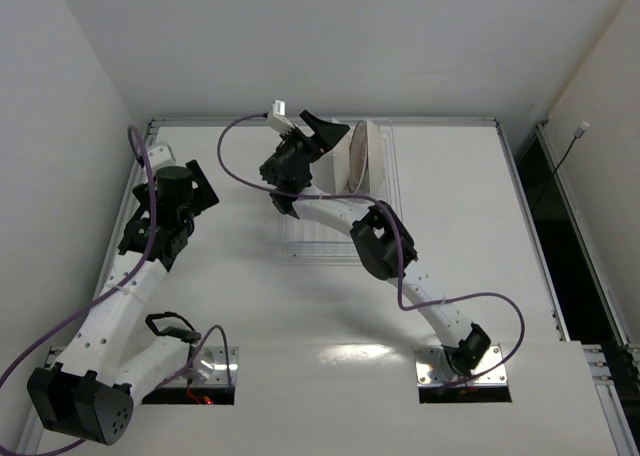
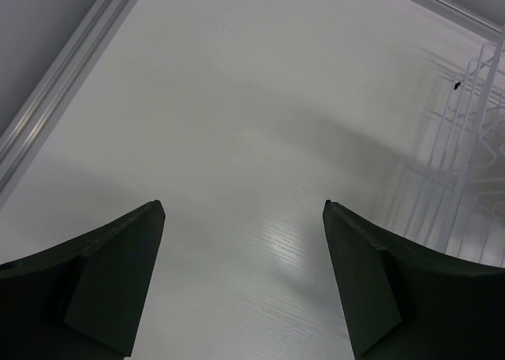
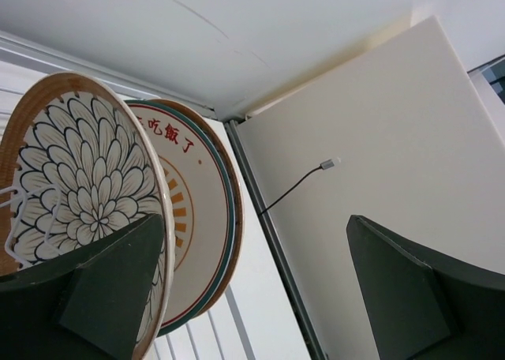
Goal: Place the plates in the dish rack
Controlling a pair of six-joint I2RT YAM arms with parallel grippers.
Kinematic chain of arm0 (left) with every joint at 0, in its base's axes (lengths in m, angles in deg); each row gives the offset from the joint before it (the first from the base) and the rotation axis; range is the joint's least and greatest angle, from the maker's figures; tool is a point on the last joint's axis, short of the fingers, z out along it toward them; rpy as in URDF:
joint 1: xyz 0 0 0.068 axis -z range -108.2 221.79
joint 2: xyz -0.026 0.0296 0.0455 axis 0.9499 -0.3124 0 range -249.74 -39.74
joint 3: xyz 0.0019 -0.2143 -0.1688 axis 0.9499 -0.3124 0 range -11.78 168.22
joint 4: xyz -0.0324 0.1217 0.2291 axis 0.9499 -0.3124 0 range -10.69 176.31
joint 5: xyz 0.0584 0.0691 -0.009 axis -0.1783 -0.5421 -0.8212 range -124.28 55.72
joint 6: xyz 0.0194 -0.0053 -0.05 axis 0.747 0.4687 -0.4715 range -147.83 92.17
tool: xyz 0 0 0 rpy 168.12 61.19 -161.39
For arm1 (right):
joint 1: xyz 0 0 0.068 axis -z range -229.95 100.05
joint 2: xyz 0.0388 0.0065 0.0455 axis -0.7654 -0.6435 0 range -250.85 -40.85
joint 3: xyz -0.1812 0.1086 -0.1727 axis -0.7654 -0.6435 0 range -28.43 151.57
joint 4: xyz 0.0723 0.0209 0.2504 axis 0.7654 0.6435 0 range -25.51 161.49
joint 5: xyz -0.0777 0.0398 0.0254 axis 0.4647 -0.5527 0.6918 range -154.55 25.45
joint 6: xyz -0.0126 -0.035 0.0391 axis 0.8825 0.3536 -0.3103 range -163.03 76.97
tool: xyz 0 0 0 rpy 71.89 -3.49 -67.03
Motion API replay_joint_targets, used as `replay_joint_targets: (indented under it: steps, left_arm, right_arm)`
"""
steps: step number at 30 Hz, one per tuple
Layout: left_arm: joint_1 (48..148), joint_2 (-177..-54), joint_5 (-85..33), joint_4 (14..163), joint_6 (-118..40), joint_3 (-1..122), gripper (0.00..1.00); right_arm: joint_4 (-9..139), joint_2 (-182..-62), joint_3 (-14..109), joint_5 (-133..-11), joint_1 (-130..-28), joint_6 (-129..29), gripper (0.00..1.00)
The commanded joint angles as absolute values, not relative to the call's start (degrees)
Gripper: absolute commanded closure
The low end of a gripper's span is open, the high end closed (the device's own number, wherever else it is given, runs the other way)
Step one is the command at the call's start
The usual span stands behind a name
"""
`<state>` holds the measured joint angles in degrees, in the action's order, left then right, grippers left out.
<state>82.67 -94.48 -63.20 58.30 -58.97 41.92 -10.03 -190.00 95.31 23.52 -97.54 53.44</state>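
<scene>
1. The left gripper (image 2: 242, 204) has its fingers wide apart with nothing between them. The table (image 2: 237, 99) lies under them, and the dish rack (image 2: 465, 155) stands right of the right finger.
2. The right gripper (image 3: 254, 220) is also wide and holds nothing. A thin cable (image 3: 296, 185) shows on the wall beyond the gap.
3. Upright in the dish rack, the petal plate (image 3: 79, 186) is beside the left finger, with the sunburst plate (image 3: 193, 218) just behind it.

The front plate (image 3: 83, 178) is rimmed in brown and covered with white petal scales outlined in black. The second plate (image 3: 201, 210) is coloured cream, ringed with a thin green line, marked with orange sunburst rays and lettered in red. A brown edge (image 3: 239, 210) is seen just behind it. The rack (image 2: 461, 139) is made of white wire. The table (image 2: 237, 123) is white. The arms (image 1: 120, 306) are finished in white with black joints, and the cables (image 1: 240, 126) are purple.
</scene>
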Motion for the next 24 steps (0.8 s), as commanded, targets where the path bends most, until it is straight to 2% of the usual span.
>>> replay_joint_targets:
  steps: [1, 13, 24]
  left_arm:
    - [82.25, -94.15, -63.72, 59.07, -59.56, 41.84, 0.2]
    - [82.25, -94.15, -63.72, 59.07, -59.56, 41.84, 0.2]
    - [82.25, -94.15, -64.25, 59.07, -59.56, 41.84, 0.2]
  right_arm:
    - [-33.51, -186.05, 95.58, 39.33, -98.72, 53.92, 0.01]
    - [-37.73, -187.19, 93.74, 39.33, -99.78, 57.35, 0.01]
    - [-36.41, -185.62, 104.11, 39.33, -102.94, 57.35, 0.01]
